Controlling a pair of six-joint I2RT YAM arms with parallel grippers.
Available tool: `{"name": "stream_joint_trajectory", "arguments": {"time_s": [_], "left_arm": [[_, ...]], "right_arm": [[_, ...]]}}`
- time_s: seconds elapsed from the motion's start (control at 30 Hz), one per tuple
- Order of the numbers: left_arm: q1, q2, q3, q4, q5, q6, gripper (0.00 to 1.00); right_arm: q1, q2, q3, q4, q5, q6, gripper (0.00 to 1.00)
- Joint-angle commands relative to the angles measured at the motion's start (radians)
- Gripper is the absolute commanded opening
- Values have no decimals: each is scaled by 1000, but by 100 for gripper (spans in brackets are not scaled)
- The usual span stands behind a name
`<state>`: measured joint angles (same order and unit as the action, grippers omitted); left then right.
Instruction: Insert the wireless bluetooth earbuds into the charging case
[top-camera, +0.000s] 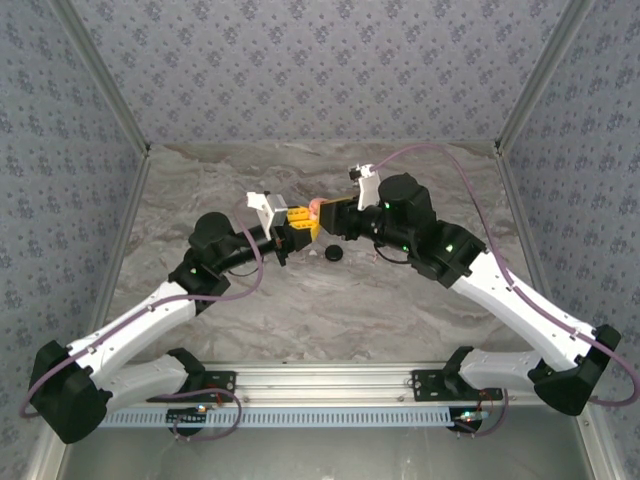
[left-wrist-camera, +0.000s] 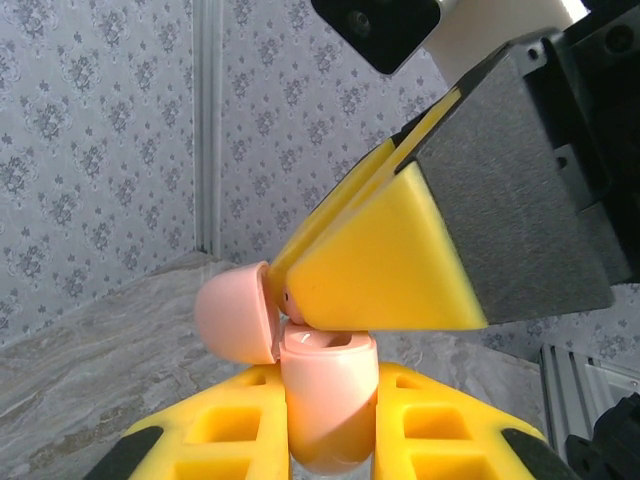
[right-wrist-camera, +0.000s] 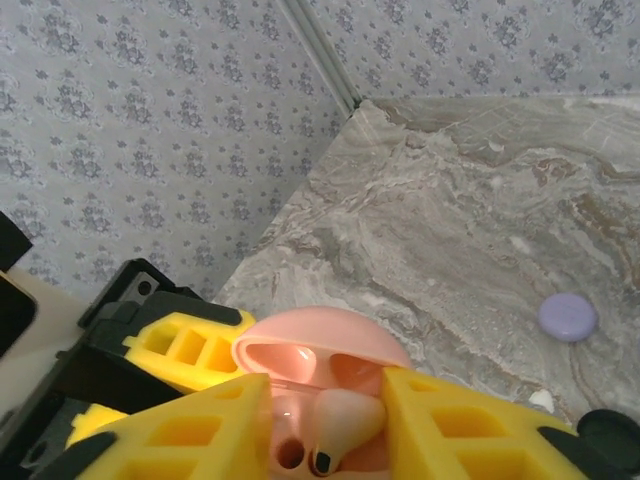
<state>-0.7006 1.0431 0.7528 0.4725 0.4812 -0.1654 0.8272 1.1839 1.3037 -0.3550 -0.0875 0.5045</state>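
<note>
Top external view: two arms are meeting over the middle of the marble table (top-camera: 300, 320). The left gripper (top-camera: 303, 219) is clamping a pink case (top-camera: 315, 206) and holding it clear of the tabletop. The right gripper (top-camera: 326, 212) is reaching in to the case from the right. A black case (top-camera: 331, 253) is lying on the table just near of the pink case, under the right arm's reach. Patterned walls (top-camera: 320, 60) are closing in the space on three sides.

Left wrist view: the case is standing upright between the left gripper's yellow fingers (left-wrist-camera: 225, 425), which are closing on its sides. Its lid (left-wrist-camera: 235, 315) is hanging open to the left. The right gripper's yellow wedge is coming down from the upper right, its tip sitting at the case's open mouth and covering much of it.

Right wrist view: a pale pink earbud (right-wrist-camera: 345, 420) is lying between the right gripper's fingers, right over the case's open wells, stem end towards the camera. The jaws are standing slightly apart, a gap showing on the earbud's left; whether they are pinching it cannot be told. The left gripper's fingers are flanking the case on its left. A purple case (right-wrist-camera: 567, 316) is lying flat on the table, well apart to the right.
</note>
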Motion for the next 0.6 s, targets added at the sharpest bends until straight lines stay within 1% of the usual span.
{"name": "stream_joint_trajectory", "arguments": {"time_s": [0.0,0.17,0.23,0.3,0.4,0.5,0.57], "left_arm": [[-5,-10,25,57,7,1,0],[-5,-28,8,52,-12,3,0],[-5,-42,-4,40,-27,7,0],[-4,-57,-16,21,-43,13,0],[-4,-90,-37,-2,-64,21,0],[-4,-128,-55,-35,-85,32,0],[-5,-153,-66,-62,-97,41,0]], "right_arm": [[-3,-4,67,-45,-24,-14,44],[-30,-33,101,-88,-9,-31,58],[-46,-52,90,-114,25,-27,61],[-78,-65,71,-150,57,-8,61],[-154,-74,21,-209,80,63,61],[-230,-55,-35,-306,102,140,60],[-272,-29,-73,-351,112,165,59]]}}
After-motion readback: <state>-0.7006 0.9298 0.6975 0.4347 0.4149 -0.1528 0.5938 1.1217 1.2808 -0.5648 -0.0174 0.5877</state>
